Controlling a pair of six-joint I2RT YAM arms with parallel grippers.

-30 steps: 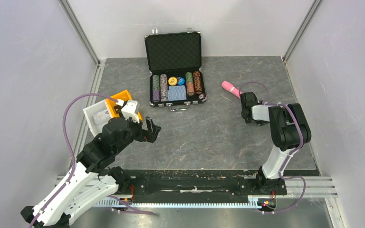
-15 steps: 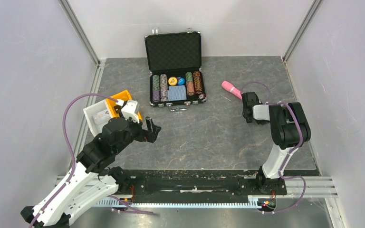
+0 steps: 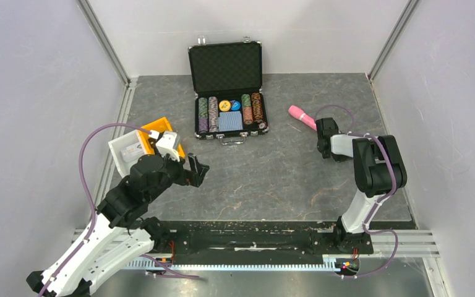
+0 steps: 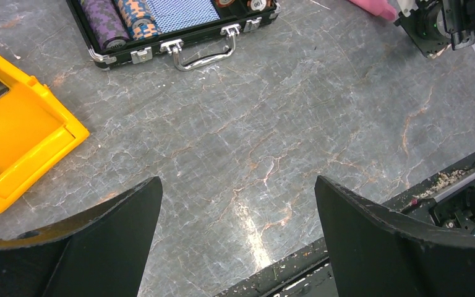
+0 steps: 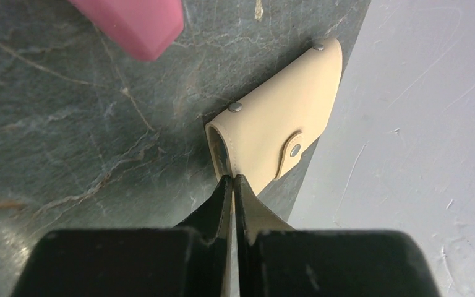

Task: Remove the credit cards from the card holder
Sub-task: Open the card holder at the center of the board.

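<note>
- Step in hand, I reckon: getting hold of the card holder (image 5: 278, 124). It lay shut with the tab snapped, far right on the tabletop (image 3: 284, 179), near the wall and just beside a pink thing (image 5: 130, 18).
- My right fingers (image 5: 225, 185) were closed, tips at its folded edge. Couldn't tell if they'd caught any leather.
- My left fingers (image 3: 197, 170) were spread wide, holding nothing, over the near left.
- Next up, probably: pop that tab and open it. No cards were showing.
- The open black case (image 3: 227, 93), far middle, held rows of chips and a blue deck. Couldn't make out what was in the yellow bin (image 4: 12, 136).
</note>
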